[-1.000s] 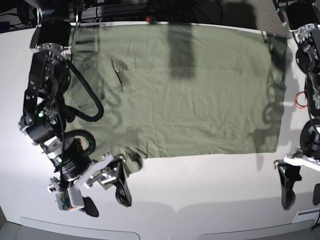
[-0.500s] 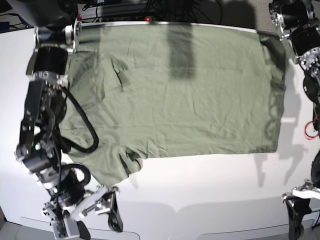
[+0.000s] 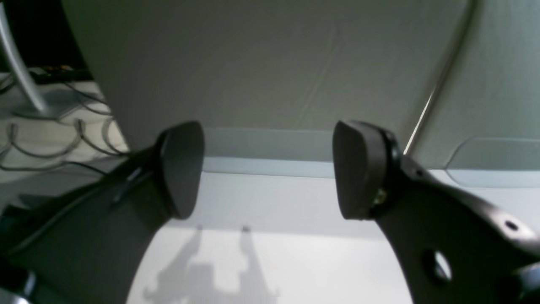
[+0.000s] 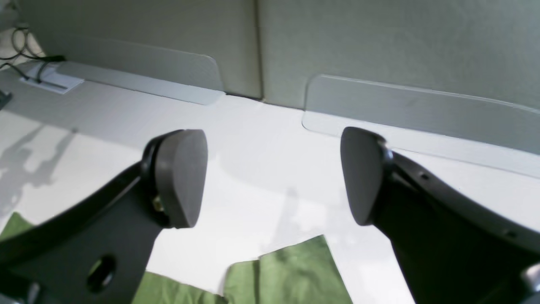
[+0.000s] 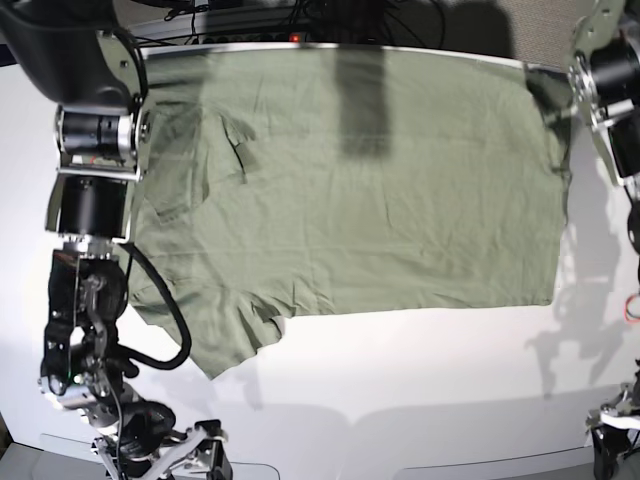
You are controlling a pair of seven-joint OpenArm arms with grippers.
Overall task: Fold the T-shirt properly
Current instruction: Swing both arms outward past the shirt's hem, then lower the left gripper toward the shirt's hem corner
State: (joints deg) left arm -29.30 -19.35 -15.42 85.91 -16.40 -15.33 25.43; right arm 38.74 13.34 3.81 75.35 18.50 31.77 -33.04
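Wrist views showed both sets of jaws spread wide and released, nothing between them. The left gripper [image 3: 265,169] looked over bare white worktop [image 3: 270,261] towards a grey wall panel, with no cloth in its view. The right gripper [image 4: 274,177] hung above the worktop too, with only a corner of the T-shirt [image 4: 291,274] showing at six o'clock below its pads.

Over the last second, both arms had drawn back from the cloth towards the near edge of the worktop. In the base view the right gripper [image 5: 195,460], earlier right at the sleeve, had dropped to seven o'clock at the frame's bottom, and the left gripper [image 5: 610,445] had slid down to five o'clock, nearly out of frame.

The T-shirt [image 5: 370,190] lay spread flat across the far half of the worktop, unfolded, one sleeve pointing towards seven o'clock. That retreat probably meant the spreading was done and no fold had begun.
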